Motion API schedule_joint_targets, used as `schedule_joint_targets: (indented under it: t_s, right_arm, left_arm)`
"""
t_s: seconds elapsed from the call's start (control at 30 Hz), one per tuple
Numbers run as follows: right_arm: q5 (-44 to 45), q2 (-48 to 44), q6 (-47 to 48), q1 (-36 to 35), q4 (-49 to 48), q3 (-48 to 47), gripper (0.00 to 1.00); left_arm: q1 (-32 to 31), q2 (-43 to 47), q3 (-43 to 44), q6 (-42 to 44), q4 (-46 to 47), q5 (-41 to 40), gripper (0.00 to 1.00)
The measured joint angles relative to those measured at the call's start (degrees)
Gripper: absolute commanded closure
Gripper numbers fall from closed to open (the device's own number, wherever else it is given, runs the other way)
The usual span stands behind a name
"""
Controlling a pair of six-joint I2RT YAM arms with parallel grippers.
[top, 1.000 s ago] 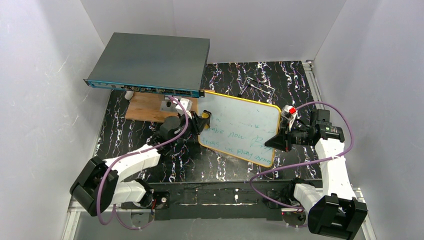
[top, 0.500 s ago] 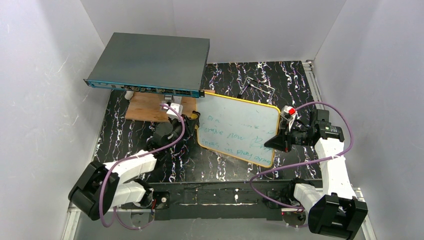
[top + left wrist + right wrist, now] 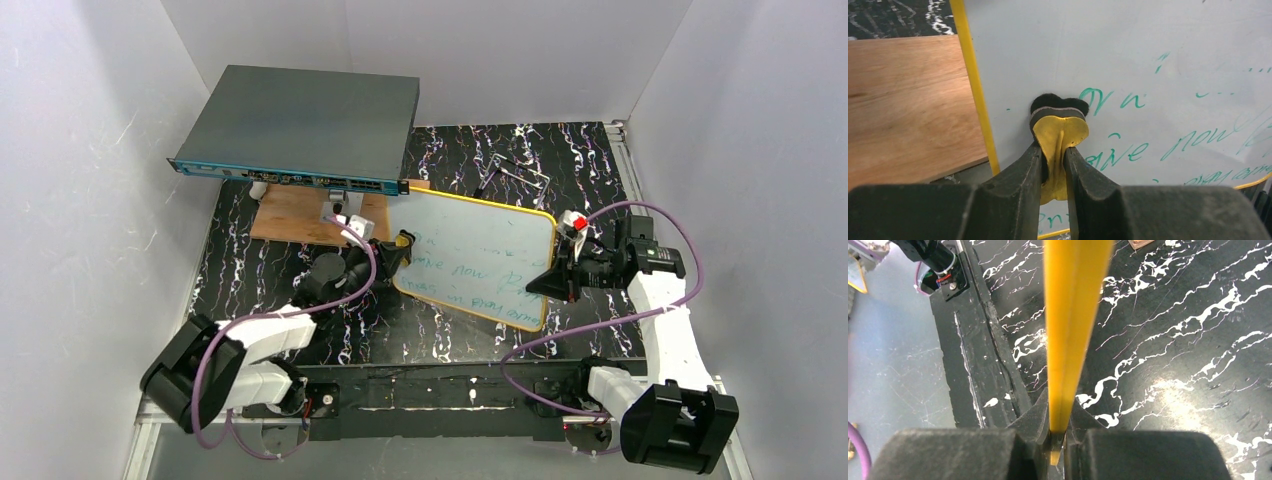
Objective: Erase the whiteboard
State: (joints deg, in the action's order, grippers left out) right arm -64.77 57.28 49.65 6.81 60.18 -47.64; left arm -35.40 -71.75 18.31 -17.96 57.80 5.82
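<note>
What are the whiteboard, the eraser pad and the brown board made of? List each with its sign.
The whiteboard: smooth white surface, likely coated, with a yellow frame that looks plastic. The eraser pad: probably soft yellow foam, creased where pinched, with a black fuzzy felt-like face. The brown board: wood, matte, visible grain.

Table [image 3: 600,160] under me: black top, white marble veining. Wooden board [image 3: 290,215] lies flat at upper left, and the dark-grey box [image 3: 300,125] overhangs its far edge. Small bent wire piece [image 3: 518,170] lies upper centre, well apart from both.
</note>
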Motion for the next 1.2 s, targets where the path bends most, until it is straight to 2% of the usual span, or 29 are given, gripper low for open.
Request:
schedule_joint_targets:
  t_s: [0.23, 0.33, 0.5, 0.67, 0.87, 0.97, 1.03, 1.2]
  right_arm:
    - [-0.07, 0.98, 1.66, -3.39, -0.59, -0.31, 0.99]
    - [-0.22, 1.36, 1.66, -4.37, -0.63, -0.46, 0.99]
    - [-0.26, 2.08, 1.66, -4.76, -0.55, -1.01, 0.99]
    - [-0.46, 2.49, 1.53, -4.76, -0.07, -1.44, 0.99]
    - [-0.46, 2.51, 1.16, -4.72, 0.24, -1.55, 0.99]
    - [0.17, 2.49, 1.55, -4.74, -0.28, -1.66, 0.99]
    - [0.37, 2.49, 1.44, -4.96, -0.26, -1.66, 0.99]
    - [1.2, 2.49, 0.48, -6.12, -0.17, -1.66, 0.99]
  left_arm:
    - [2.05, 12.7, -4.81, 1.07, -7.02, -8.2, 1.0]
    - [2.93, 14.84, -5.79, 1.36, -7.74, -9.79, 1.0]
    - [3.21, 13.94, -6.34, 1.88, -5.92, -8.81, 1.0]
    - [3.82, 10.99, -6.34, 2.67, -2.8, -4.33, 1.0]
    - [-0.11, 8.41, -6.34, 4.46, -1.79, -1.2, 1.0]
    - [-1.53, 12.15, -5.51, 4.39, -8.07, -0.98, 1.0]
    - [-1.86, 16.9, -2.86, 3.65, -16.92, -2.1, 1.0]
    - [-1.36, 25.33, 11.04, -0.07, -37.99, -5.75, 1.0]
